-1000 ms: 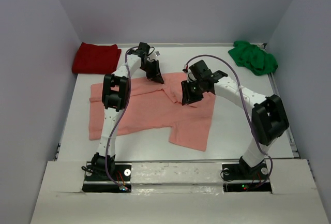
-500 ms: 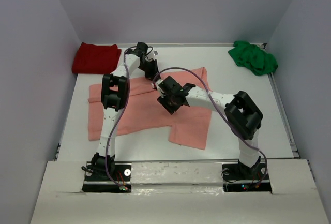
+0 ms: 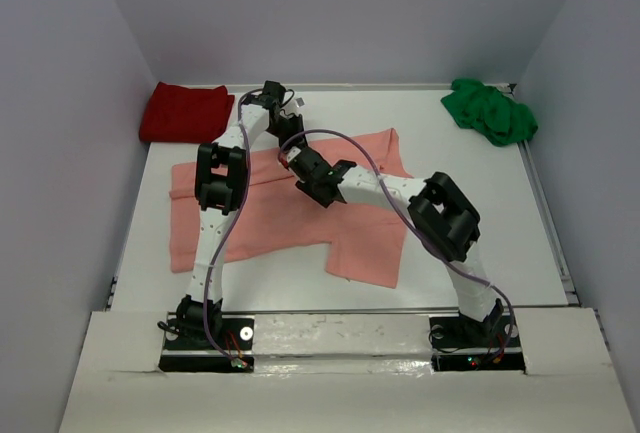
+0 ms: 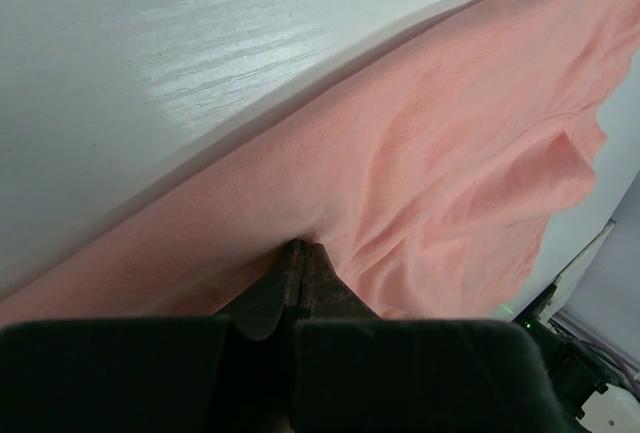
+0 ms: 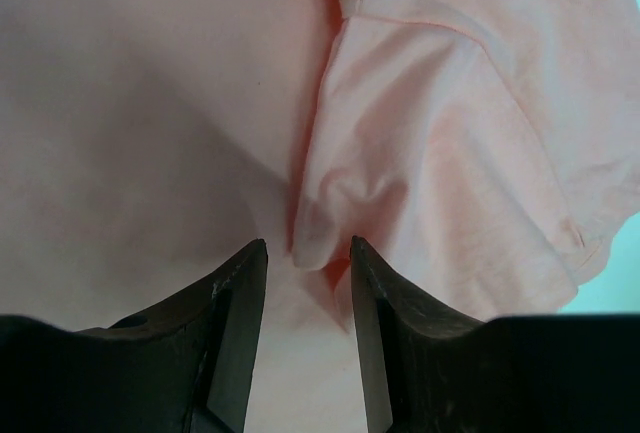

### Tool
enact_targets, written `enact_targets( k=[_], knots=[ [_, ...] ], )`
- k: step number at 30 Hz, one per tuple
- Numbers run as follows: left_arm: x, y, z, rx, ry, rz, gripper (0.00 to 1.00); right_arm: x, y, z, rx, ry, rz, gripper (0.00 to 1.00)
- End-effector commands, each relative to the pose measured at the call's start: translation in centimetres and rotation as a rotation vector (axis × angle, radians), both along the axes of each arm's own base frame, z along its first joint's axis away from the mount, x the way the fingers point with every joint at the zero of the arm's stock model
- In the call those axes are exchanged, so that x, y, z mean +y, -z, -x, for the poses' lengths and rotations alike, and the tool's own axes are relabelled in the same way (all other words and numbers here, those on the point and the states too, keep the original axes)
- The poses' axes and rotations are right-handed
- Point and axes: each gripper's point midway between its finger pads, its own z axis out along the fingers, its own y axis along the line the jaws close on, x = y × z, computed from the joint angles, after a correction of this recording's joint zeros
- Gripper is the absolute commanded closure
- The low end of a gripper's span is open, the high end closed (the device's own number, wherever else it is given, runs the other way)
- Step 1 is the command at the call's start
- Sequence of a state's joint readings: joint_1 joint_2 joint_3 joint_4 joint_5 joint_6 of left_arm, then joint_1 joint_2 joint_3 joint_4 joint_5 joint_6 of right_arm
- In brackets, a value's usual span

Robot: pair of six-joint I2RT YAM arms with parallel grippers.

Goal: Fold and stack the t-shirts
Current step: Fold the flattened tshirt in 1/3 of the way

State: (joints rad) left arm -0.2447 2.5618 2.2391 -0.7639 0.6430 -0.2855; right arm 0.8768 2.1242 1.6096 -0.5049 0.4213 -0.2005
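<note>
The salmon-pink t-shirt (image 3: 290,218) lies spread out in the middle of the table. My left gripper (image 3: 288,140) is at the shirt's far edge, shut on a pinch of the pink cloth (image 4: 430,153); its fingertips (image 4: 300,246) are closed together in the fabric. My right gripper (image 3: 300,163) is just in front of the left one, low over the shirt. Its jaws (image 5: 308,245) are open, and a small raised fold of pink cloth (image 5: 320,228) stands between them. The dark red t-shirt (image 3: 185,111) lies folded at the far left corner. The bright green t-shirt (image 3: 490,111) lies crumpled at the far right corner.
The white table (image 3: 480,223) is walled in by grey panels on the left, back and right. The right arm's cable (image 3: 345,138) loops over the shirt. Both arm bases stand at the near edge.
My right arm has swung left across the shirt to just beside my left gripper. The shirt's far right part now lies flat. My left gripper has stayed put.
</note>
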Motion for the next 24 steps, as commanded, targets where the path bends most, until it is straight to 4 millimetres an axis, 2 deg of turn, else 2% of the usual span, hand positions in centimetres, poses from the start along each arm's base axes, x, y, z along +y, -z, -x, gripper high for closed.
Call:
enact_targets(
  k=[1, 11, 15, 18, 19, 24],
  knots=[
    [3.4, 5.3, 0.7, 0.054, -0.014, -0.172, 0.96, 0.9, -1.3, -1.9, -0.08, 0.013, 0.001, 0.55],
    [3.4, 5.4, 0.7, 0.055, -0.012, -0.172, 0.96, 1.2, 0.3, -1.7, -0.043, 0.02, 0.0, 0.6],
    [3.5, 5.4, 0.8, 0.058, -0.013, -0.176, 0.96, 1.0, 0.4, -2.0, -0.037, 0.035, -0.01, 0.65],
    [3.5, 5.4, 0.8, 0.058, -0.013, -0.176, 0.96, 0.8, 0.2, -2.4, -0.035, 0.044, -0.02, 0.74],
    [3.5, 5.4, 0.8, 0.058, -0.013, -0.176, 0.96, 0.4, 0.2, -2.7, -0.039, 0.057, -0.019, 0.8],
    [3.6, 5.5, 0.8, 0.061, -0.016, -0.177, 0.96, 0.5, 0.0, -2.7, -0.037, 0.06, -0.031, 0.82]
  ],
)
